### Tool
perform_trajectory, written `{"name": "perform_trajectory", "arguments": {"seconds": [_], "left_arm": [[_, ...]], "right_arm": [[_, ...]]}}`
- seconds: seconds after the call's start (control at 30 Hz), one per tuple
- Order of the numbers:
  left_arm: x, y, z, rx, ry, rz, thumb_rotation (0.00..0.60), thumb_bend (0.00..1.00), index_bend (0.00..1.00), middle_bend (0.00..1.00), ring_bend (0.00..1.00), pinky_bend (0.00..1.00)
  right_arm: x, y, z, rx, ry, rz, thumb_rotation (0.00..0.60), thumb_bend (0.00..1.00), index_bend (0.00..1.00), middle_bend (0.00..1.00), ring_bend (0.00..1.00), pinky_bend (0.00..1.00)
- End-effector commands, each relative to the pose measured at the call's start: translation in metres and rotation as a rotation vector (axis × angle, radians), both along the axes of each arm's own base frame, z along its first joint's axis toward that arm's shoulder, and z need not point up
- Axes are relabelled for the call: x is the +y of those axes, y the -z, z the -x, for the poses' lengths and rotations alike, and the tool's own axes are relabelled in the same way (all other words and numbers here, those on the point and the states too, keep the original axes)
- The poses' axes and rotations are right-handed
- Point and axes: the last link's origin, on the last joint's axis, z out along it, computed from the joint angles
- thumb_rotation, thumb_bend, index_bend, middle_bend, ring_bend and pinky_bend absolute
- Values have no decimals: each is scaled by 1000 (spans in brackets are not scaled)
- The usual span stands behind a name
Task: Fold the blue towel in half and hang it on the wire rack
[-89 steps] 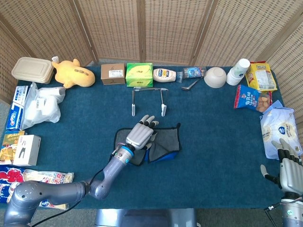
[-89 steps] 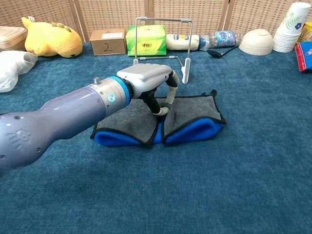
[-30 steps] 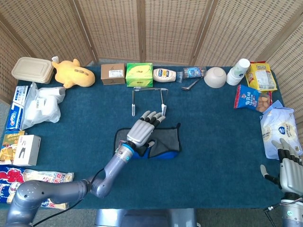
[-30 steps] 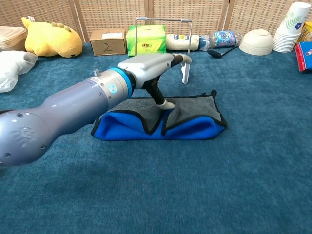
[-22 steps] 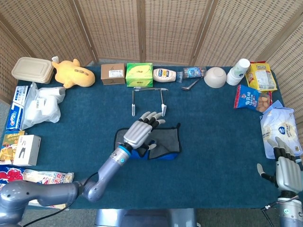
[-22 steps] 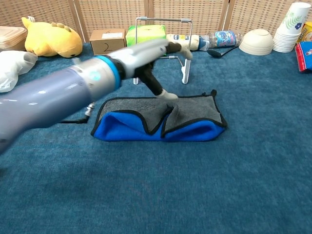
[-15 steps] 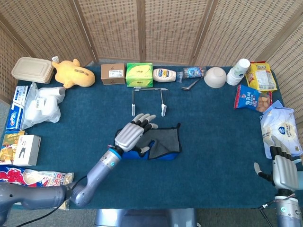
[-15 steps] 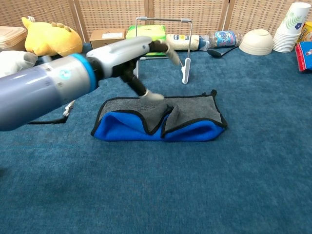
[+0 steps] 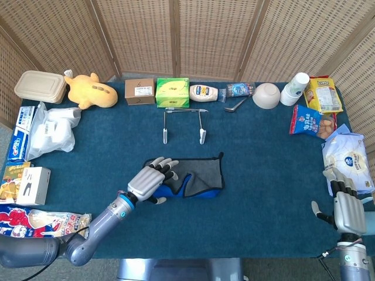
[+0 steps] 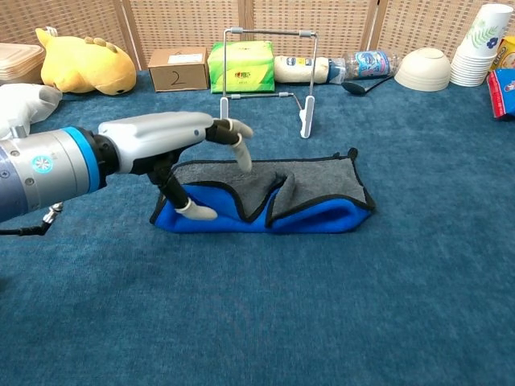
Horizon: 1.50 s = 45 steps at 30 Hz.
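Taking the blue towel (image 10: 265, 205) as the landmark, the left hand (image 10: 173, 149) sits at its left end, palm down with fingers spread and slightly curled, the thumb tip down beside the blue fold and a fingertip near the grey top; whether they touch cannot be told, and the hand has hold of nothing. The towel lies folded near the middle of the counter (image 9: 263, 170), its long axis running left to right, grey face up, the blue folded edge toward the robot. Straight beyond the towel stands the wire rack (image 10: 268, 74), upright, apart from it, its top bar parallel to the towel's length, so hanging calls for lifting the towel away from the robot. Behind the rack, a brown carton (image 10: 179, 68) left of the towel's line bears a handwritten "2"; the print on the green tissue box (image 10: 241, 66) and on the bottle (image 10: 299, 68) is too small to read. Far right of the towel, at the counter's near corner, the right hand (image 9: 347, 212) is raised, fingers apart and empty, well apart from the towel; the left hand is plainly nearer.
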Motion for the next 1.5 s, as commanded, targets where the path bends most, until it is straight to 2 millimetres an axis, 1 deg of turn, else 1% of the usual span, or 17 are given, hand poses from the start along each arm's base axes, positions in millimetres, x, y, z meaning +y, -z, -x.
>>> {"name": "perform_trajectory", "arguments": {"seconds": [0.03,0.17,0.33,0.47,0.53,0.6,0.7,0.9,1.07,1.37,1.5], "left_arm": [[0,1,4,28,1,-17,600,302,318,72,0,0],[0,5,4,41,15,-49,600,302,325,77,0,0],[1,10,3,50,19,-68,600,302,371,88,0,0],[3,15,0,63,31,-88,600,310,440,104,0,0],[5,17,-1,66,33,-98,600,330,483,114,0,0],[5,19,-2,64,33,-105,600,353,545,136,0,0],[6,21,-2,55,20,-105,600,378,613,171,0,0],[9,24,-4,29,4,-121,600,399,690,219,0,0],[12,23,-1,-13,-41,-134,600,402,707,231,0,0],[28,16,7,-48,-102,-194,600,402,705,243,0,0],[38,14,12,-53,-128,-227,600,400,700,244,0,0]], "right_arm": [[0,0,0,-1,0,1,600,329,117,26,0,0],[1,0,1,-1,2,2,600,329,117,25,0,0],[3,-1,3,-2,9,6,600,330,117,25,0,0],[4,-2,5,-4,14,9,600,328,117,26,0,0],[4,-3,5,-6,13,10,600,329,118,25,0,0],[4,-3,6,-7,13,12,600,329,118,26,0,0],[5,-4,7,-8,17,14,600,330,118,26,0,0],[7,-5,7,-6,21,18,600,329,119,26,0,0],[7,-5,6,-6,17,18,600,329,120,26,0,0],[5,-4,4,-7,12,16,600,329,120,26,0,0],[4,-2,4,-8,11,12,600,329,120,26,0,0]]}}
